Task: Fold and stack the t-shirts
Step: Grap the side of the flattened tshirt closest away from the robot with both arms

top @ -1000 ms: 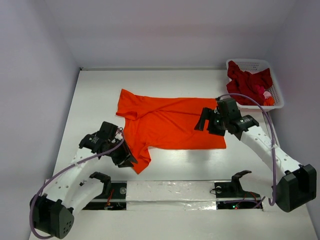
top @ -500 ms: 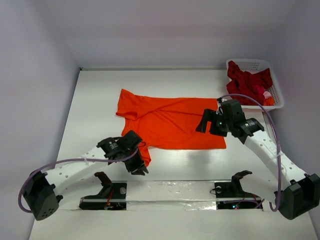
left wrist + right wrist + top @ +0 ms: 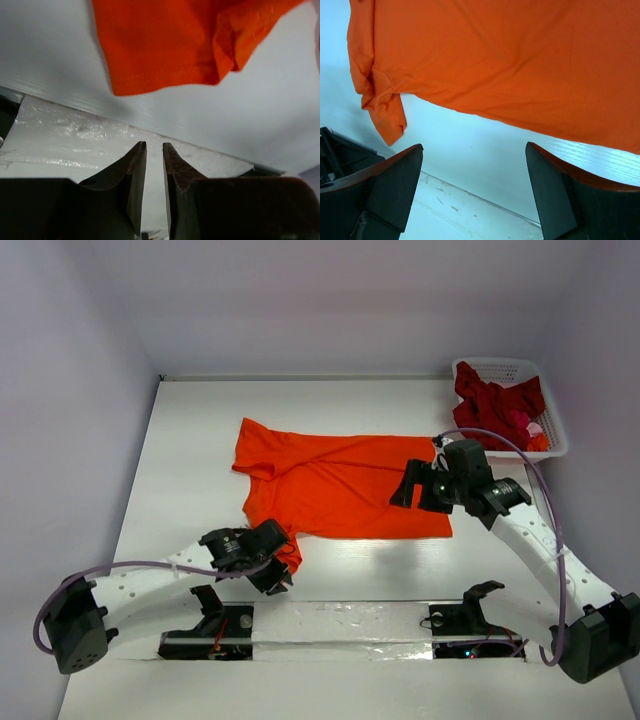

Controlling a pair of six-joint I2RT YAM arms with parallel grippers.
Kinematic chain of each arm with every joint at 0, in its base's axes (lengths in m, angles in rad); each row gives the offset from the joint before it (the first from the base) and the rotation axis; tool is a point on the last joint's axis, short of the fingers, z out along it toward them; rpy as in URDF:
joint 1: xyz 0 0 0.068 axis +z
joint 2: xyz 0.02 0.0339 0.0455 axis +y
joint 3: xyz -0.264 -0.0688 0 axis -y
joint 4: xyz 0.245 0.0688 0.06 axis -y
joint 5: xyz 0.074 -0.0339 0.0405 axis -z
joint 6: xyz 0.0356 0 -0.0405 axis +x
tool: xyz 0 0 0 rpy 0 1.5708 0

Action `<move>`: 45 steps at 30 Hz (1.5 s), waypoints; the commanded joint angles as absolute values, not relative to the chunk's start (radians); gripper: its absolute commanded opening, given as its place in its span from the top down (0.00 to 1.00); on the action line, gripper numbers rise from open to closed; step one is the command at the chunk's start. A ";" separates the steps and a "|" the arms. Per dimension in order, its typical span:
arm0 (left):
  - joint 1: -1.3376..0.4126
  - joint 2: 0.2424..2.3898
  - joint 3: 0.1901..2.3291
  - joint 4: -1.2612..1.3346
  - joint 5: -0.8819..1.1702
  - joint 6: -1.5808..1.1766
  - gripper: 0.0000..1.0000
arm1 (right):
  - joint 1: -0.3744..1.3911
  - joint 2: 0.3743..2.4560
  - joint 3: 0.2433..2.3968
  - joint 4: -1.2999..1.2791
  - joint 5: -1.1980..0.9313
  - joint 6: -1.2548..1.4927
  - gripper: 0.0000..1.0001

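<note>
Centrally, the orange t-shirt [image 3: 335, 485] lies spread on the white desk [image 3: 190, 430], its collar end toward the left and its hem toward the right. One sleeve [image 3: 284, 552] points toward the near edge of the desk.

The left pincer [image 3: 277, 578] sits low just beside this near sleeve. In the left wrist view its fingers [image 3: 134, 165] are drawn almost together, leaving only a narrow slit, and nothing is held between them. The sleeve's stitched hem [image 3: 160, 82] lies just beyond the fingertips, apart from them. A strip of crinkled silver tape [image 3: 70, 137] runs beneath.

The right pincer [image 3: 408, 484] hangs above the hem end of the shirt. In the right wrist view its fingers [image 3: 395, 175] stand wide apart and grip nothing.

At the far right corner, the dark red t-shirts [image 3: 492, 400] are heaped in a white lattice basket [image 3: 500, 367], well apart from the orange shirt.
</note>
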State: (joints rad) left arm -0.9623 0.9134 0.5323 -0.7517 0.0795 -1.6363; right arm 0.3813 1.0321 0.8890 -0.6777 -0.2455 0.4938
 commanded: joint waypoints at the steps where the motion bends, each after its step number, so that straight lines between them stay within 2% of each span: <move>1: -0.979 0.965 0.557 -0.759 -0.079 -1.795 0.83 | 0.393 0.997 0.894 -0.664 -0.278 0.488 0.11; 6: -0.979 0.989 0.519 -0.788 -0.107 -1.868 0.83 | 0.393 0.976 0.865 -0.660 -0.291 0.486 0.11; 12: -0.988 0.905 0.514 -0.844 -0.159 -1.976 0.85 | 0.393 0.971 0.864 -0.657 -0.299 0.482 0.11; 20: -0.988 1.074 0.676 -1.019 -0.199 -1.914 0.87 | 0.393 0.979 0.864 -0.630 -0.319 0.491 0.11; 27: -0.988 1.121 0.638 -0.991 -0.154 -1.916 0.79 | 0.393 0.970 0.858 -0.629 -0.334 0.497 0.11; 35: -0.988 1.078 0.572 -0.956 -0.107 -1.960 0.70 | 0.393 0.948 0.841 -0.627 -0.348 0.499 0.11; 45: -0.997 1.083 0.548 -0.891 -0.110 -1.994 0.71 | 0.393 0.950 0.844 -0.629 -0.353 0.499 0.11</move>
